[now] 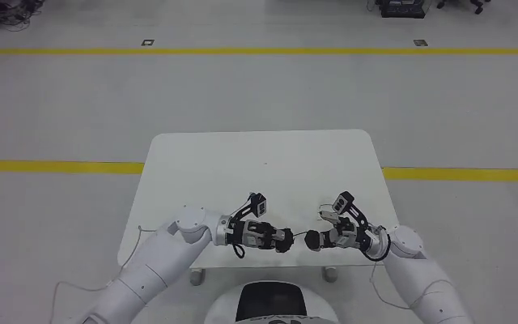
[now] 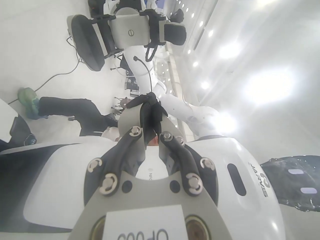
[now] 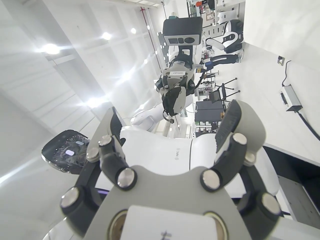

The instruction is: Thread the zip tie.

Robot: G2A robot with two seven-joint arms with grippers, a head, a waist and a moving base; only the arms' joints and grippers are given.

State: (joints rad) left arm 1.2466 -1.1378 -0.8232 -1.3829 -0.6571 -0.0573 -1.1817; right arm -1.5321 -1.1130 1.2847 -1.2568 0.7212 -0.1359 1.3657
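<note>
A black zip tie [image 2: 150, 116] is pinched between the fingers of my left gripper [image 2: 149, 136], which is shut on it. In the top view the left gripper [image 1: 283, 239] hovers over the near edge of the white table [image 1: 259, 162], and a thin end of the zip tie [image 1: 299, 236] pokes toward my right gripper [image 1: 315, 239]. The right gripper [image 3: 172, 123] faces it a short way off, open, with nothing between its pads [image 3: 228, 118]. Seen from the right wrist, the left gripper [image 3: 172, 101] holds the zip tie [image 3: 167, 116], whose end dangles below it.
Both grippers are held above the table's near edge, tip to tip. The right gripper [image 2: 130, 33] appears head-on in the left wrist view. A black cable loop [image 1: 239, 249] hangs from the left wrist. Yellow floor lines [image 1: 73, 167] run behind the table.
</note>
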